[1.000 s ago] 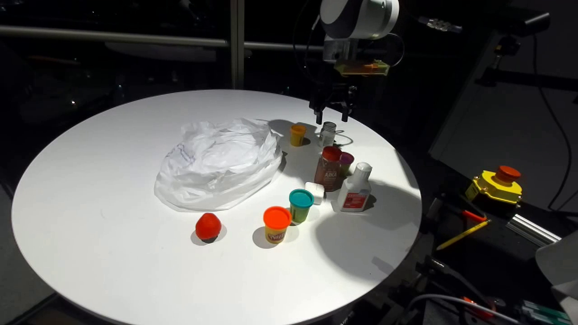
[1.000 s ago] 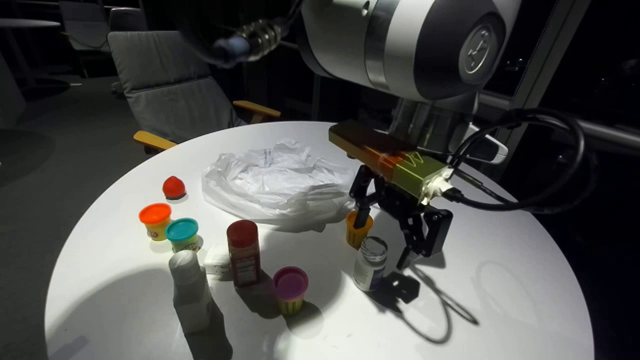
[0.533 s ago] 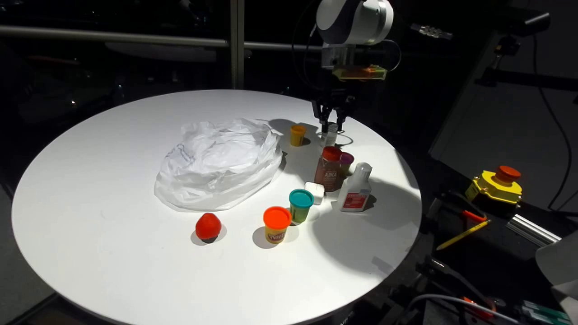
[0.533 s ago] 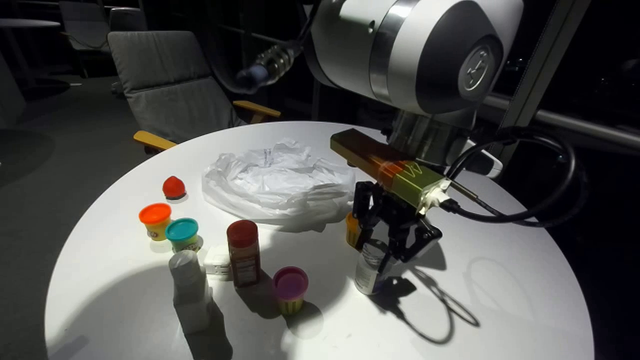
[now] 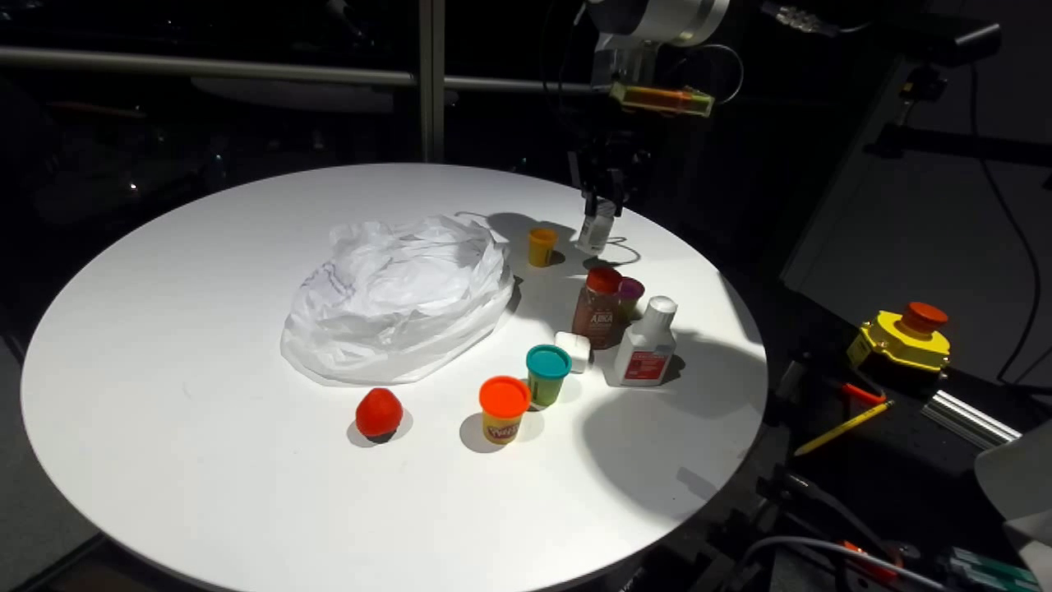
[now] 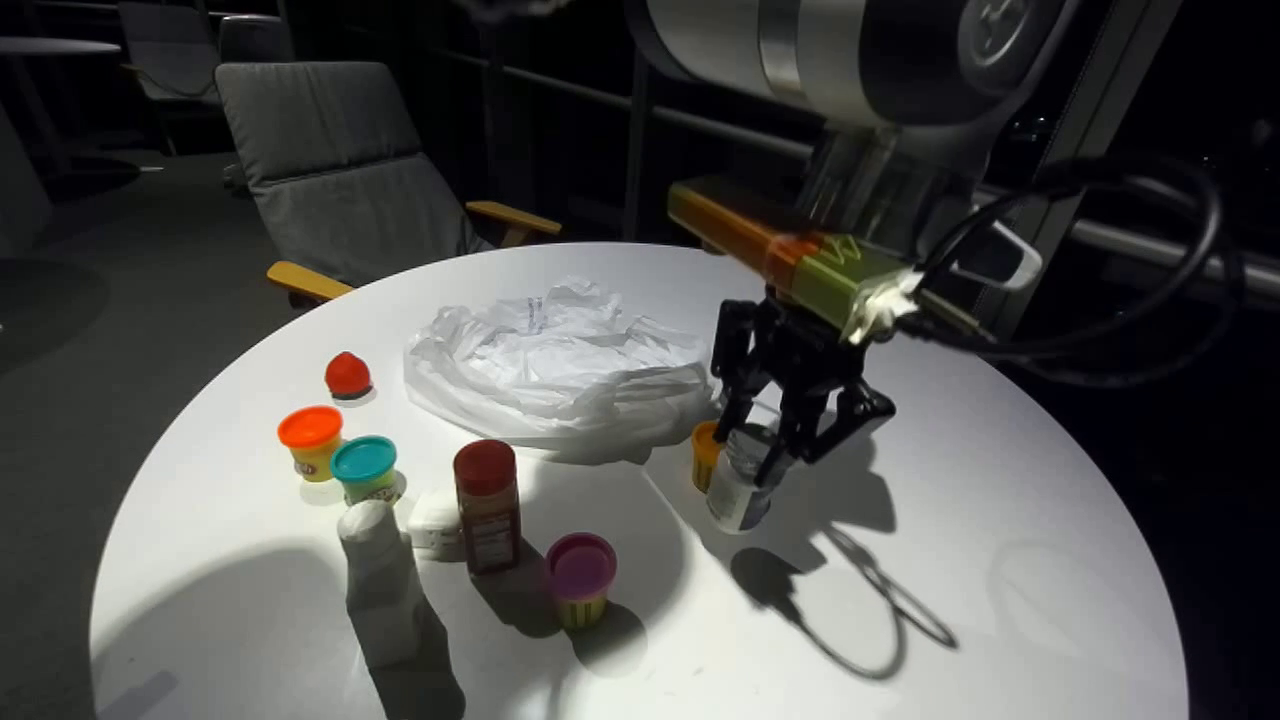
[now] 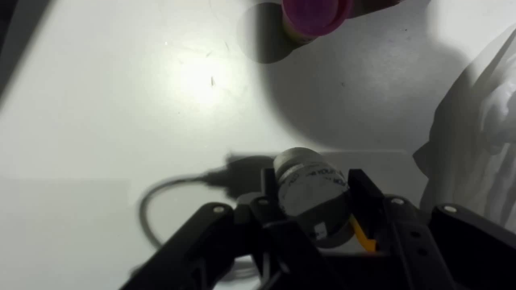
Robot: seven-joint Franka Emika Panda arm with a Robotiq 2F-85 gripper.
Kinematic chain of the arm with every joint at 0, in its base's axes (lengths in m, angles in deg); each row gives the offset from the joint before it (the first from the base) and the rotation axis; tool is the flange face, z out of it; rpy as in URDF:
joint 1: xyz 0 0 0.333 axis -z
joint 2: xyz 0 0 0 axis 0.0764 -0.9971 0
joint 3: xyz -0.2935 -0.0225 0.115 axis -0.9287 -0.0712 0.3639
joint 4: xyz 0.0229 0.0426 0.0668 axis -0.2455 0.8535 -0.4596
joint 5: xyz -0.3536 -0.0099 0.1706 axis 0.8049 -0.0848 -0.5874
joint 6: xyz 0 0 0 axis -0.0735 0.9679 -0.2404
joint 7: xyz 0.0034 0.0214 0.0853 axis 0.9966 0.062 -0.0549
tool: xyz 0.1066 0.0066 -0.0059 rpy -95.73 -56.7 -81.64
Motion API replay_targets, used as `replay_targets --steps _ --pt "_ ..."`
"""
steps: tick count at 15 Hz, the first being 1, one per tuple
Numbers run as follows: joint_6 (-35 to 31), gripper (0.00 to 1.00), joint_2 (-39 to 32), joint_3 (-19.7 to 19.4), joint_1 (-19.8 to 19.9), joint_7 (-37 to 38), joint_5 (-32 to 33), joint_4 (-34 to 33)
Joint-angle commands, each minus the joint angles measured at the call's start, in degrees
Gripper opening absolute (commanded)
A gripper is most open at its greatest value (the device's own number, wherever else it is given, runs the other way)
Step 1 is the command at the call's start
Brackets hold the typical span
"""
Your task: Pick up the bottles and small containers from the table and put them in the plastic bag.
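My gripper is shut on a small clear bottle with a pale label. It hangs slightly tilted above the table, its shadow apart from it. In the wrist view the bottle fills the space between both fingers. The white plastic bag lies crumpled on the table. Behind the held bottle stands a yellow tub, partly hidden. Upright elsewhere are a red-capped jar, a purple-lidded tub, a white bottle, a teal-lidded tub and an orange-lidded tub.
A small white box sits against the red-capped jar. Near the bag's front lies a red strawberry-like piece. The round table's edge runs close by the arm. A grey chair stands behind the table.
The jaws have come down around the clear bottle and closed on it. Bottle and gripper have since risen off the table, and the bottle has tilted. The other objects stay put.
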Motion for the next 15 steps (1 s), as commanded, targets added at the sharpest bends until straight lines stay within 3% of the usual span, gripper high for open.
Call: replay_targets --steps 1,5,10,15 --pt "2.67 0.23 11.06 -0.58 -3.01 2.77 1.56 4.43" --pt "8.7 0.23 15.73 1.41 -8.22 7.4 5.3 1.31" --pt "8.62 0.23 9.17 4.49 -14.04 12.5 9.49 -4.63" --pt "5.38 0.23 -1.18 4.35 -17.34 15.09 12.33 -11.08"
